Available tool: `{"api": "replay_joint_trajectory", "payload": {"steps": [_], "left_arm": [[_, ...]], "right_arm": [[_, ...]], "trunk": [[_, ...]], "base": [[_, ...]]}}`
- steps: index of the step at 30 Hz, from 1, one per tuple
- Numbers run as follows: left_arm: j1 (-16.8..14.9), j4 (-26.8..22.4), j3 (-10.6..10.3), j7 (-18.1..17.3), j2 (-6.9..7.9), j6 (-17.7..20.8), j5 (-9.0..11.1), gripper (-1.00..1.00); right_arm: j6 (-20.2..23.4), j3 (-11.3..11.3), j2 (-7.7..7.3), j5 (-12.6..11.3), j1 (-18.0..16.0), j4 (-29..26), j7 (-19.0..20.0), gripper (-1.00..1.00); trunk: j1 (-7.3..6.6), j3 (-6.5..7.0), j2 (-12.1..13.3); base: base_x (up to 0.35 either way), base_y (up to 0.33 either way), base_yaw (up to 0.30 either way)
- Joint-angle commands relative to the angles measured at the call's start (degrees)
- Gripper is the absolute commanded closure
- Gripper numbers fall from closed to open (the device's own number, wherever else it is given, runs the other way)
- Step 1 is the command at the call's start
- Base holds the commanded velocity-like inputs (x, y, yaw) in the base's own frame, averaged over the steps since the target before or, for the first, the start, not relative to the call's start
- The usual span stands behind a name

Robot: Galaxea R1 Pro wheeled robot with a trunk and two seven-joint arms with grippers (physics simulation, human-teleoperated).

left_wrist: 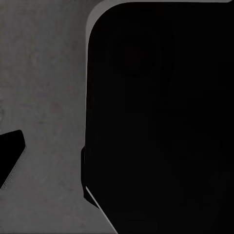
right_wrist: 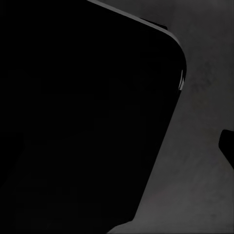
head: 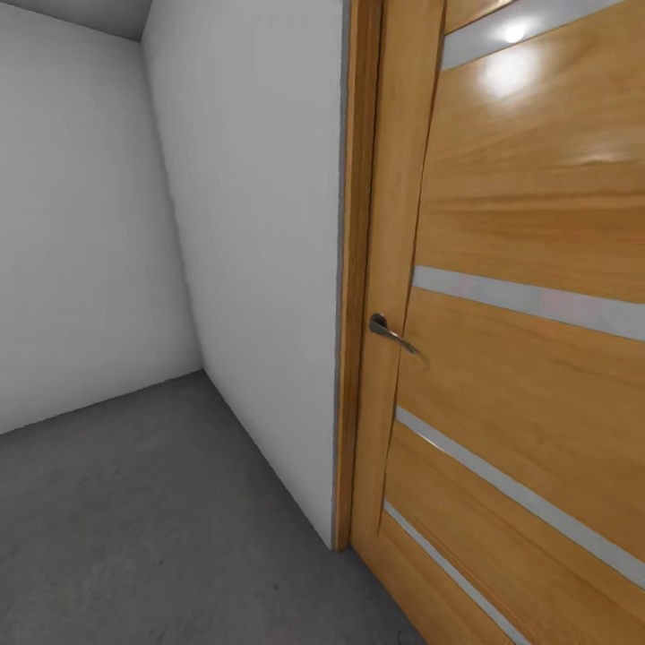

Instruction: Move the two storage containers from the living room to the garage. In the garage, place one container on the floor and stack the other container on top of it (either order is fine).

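- The left claw is hard to read: in the left wrist view a small black tip (left_wrist: 10, 153) enters from the picture's edge, and it may be one finger, but the rest is cut off, so it cannot be told whether the claw is released or clenched.
- The right claw is the same case: in the right wrist view only a small black piece (right_wrist: 227, 146) shows at the edge, and its state cannot be told.
- In the left wrist view a large black body with a rounded corner (left_wrist: 161, 122) covers most of the picture; its surface is too dark to see any detail, and what it is cannot be told.
- In the right wrist view a similar black body with a rounded corner (right_wrist: 83, 117) hides most of the scene.
- Beside these dark shapes both wrist views show the floor (left_wrist: 48, 87), grey and rough.
- The two storage containers cannot be found in these pictures, so their place cannot be told.
- In the head view a wooden door (head: 528, 358) with pale horizontal strips stands at the right, cut off by the picture's edge; a lamp reflects on its upper part.
- A metal lever handle (head: 390, 330) sits on the door near its frame.
- Left of the door frame a plain white wall (head: 260, 269) runs back to a corner, and the dark grey floor lies below it.
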Motion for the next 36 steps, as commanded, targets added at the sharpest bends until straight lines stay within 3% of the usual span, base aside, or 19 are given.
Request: {"api": "replay_joint_trajectory", "payload": {"steps": [1,36], "left_arm": [[0.03,-0.08,-0.02,0.07,0.0,-0.06,0.42,-1.0],[0.03,-0.06,-0.09,0.07,0.0,-0.06,0.42,-1.0]], "right_arm": [[-0.15,0.48,-0.01,-0.6,0.0,-0.01,-0.01,-1.0],[-0.15,0.48,0.02,-0.6,0.0,-0.01,-0.01,-1.0]], "trunk": [[0.0,-0.04,-0.02],[0.0,-0.04,-0.02]], "base": [[0.0,0.0,-0.252],[0.0,0.0,-0.252]]}}
